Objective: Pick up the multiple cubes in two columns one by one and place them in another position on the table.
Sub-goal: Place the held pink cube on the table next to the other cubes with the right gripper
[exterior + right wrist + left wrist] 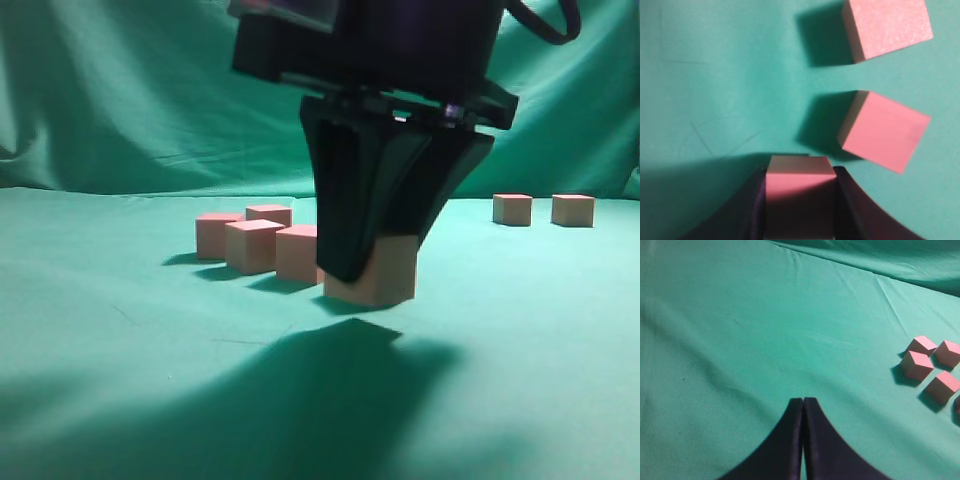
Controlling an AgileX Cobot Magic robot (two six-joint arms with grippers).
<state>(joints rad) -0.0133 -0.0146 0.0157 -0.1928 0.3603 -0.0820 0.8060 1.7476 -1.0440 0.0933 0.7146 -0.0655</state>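
Nearest to the exterior camera stands the right hand [385, 262], a black wedge that comes down from above, and it is closed on one cube [382, 272] at its tip. In the right wrist view this held cube [799, 200] sits squarely between the two black fingers [850, 205], which press on its left and right sides, so the hand is only partly open, as wide as the cube. In the exterior view a shadow lies on the worktop [120, 330] right under the cube; I cannot tell if the cube touches the cloth or is a little above it. Just beside the hand, on its left in the exterior view, is a group of four cubes [252, 243], and the nearest of them [297, 251] is almost against the hand. Behind the hand and to its right, well apart, two more cubes [543, 209] stand side by side. The right wrist view shows two other cubes beyond the fingertips and to the right, one near [883, 129] and one farther [887, 28], both apart from the held cube. The left hand [803, 402] has its two dark fingers pressed together with nothing between them, over bare green cloth; several cubes [932, 367] lie well to its right.
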